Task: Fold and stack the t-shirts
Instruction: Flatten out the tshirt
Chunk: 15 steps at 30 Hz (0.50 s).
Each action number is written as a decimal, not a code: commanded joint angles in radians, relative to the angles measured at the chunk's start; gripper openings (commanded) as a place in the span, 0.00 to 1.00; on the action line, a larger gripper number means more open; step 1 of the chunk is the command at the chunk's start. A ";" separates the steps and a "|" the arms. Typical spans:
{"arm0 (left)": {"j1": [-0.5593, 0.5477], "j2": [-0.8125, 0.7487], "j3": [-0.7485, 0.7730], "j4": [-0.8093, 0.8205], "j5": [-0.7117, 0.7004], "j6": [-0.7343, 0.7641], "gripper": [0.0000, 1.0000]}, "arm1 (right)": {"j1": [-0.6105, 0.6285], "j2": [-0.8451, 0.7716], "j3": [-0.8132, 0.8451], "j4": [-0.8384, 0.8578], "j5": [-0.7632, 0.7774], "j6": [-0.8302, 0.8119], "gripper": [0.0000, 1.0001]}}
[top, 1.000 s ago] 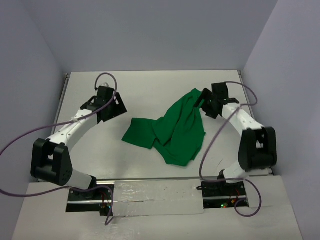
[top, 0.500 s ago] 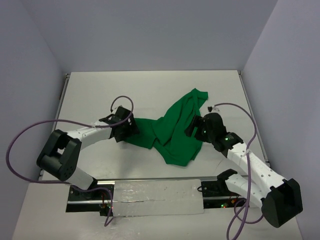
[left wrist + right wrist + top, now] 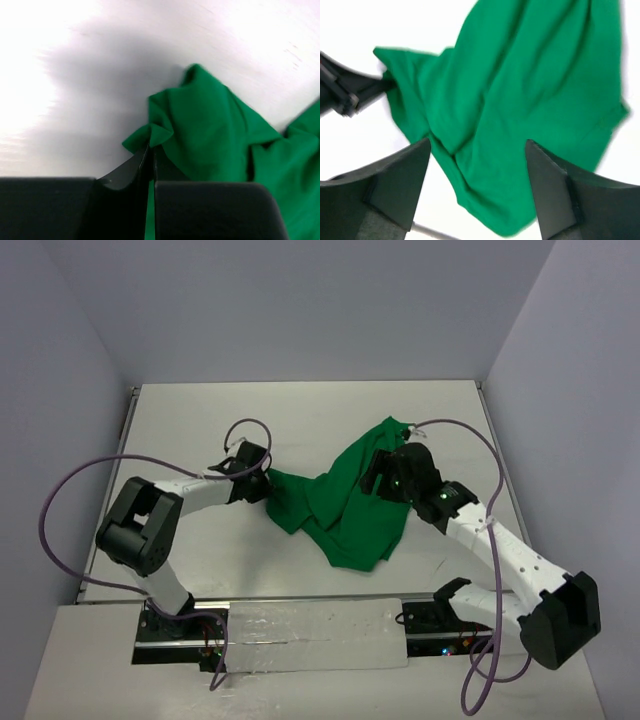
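T-shirt (image 3: 350,505) in a crumpled green heap at the middle of the table (image 3: 200,420), slightly toward the right edge. Its left corner pinched tight in the closed left hand (image 3: 264,485); right hand (image 3: 477,145) spread wide above the cloth, gripping nothing. No fold made; flattening, folding and stacking apparently all ahead.

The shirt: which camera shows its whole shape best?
The top view: the whole shirt lies crumpled on the table, almost all its outline visible. The left wrist view shows only one corner pinched in the shut left jaws. The right wrist view shows a large part, blurred, below the open right jaws.
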 commanded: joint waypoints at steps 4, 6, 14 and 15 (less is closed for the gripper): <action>0.078 -0.239 0.040 -0.204 -0.155 0.008 0.10 | 0.189 0.249 0.273 -0.011 0.101 -0.119 0.84; 0.087 -0.324 0.062 -0.212 -0.149 0.013 0.10 | 0.225 0.322 0.343 -0.020 0.106 -0.126 0.84; 0.176 -0.401 0.353 -0.251 -0.030 0.140 0.10 | 0.207 0.274 0.382 0.022 0.100 -0.069 0.85; 0.178 -0.371 0.452 -0.267 -0.003 0.190 0.10 | 0.175 0.231 0.374 0.014 0.118 -0.058 0.85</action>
